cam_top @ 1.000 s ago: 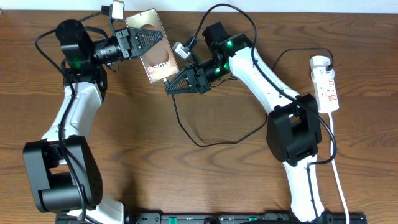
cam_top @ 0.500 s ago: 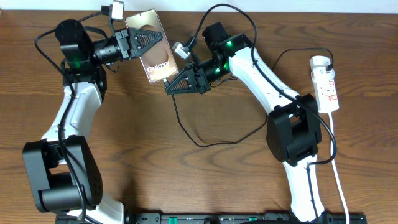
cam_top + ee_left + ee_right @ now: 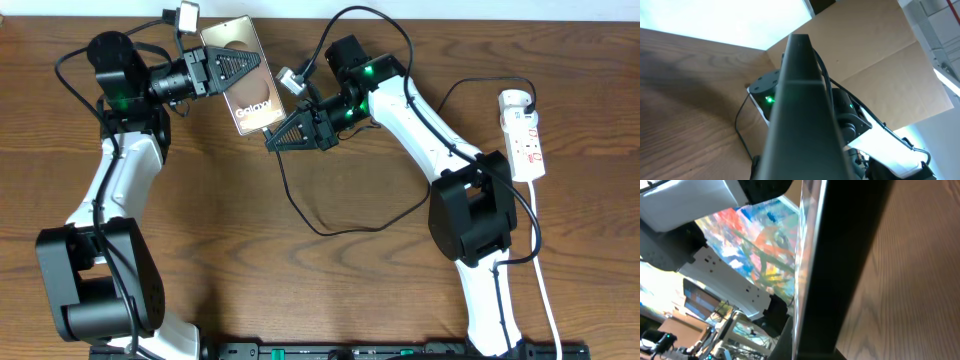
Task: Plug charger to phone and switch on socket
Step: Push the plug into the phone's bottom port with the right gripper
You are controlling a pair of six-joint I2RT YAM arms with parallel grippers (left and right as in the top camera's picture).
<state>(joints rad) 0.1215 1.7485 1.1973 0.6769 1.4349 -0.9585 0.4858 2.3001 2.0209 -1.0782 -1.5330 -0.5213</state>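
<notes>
left jaws clamped on phone | right jaws by phone's lower end, maybe on charger, cannot tell

Grey-bronze Galaxy phone is held in the air askew at far centre, lettered back up; thin black charger is looping across the tabletop; white socket is lying far right.

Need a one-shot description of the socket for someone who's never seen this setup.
On the wooden table, look to the far right side, beyond the right arm. The socket lies flat there. It is the only narrow white bar, with small red marks, a rounded white plug at its far end and a white cord, unlike the thin black charger.
</notes>
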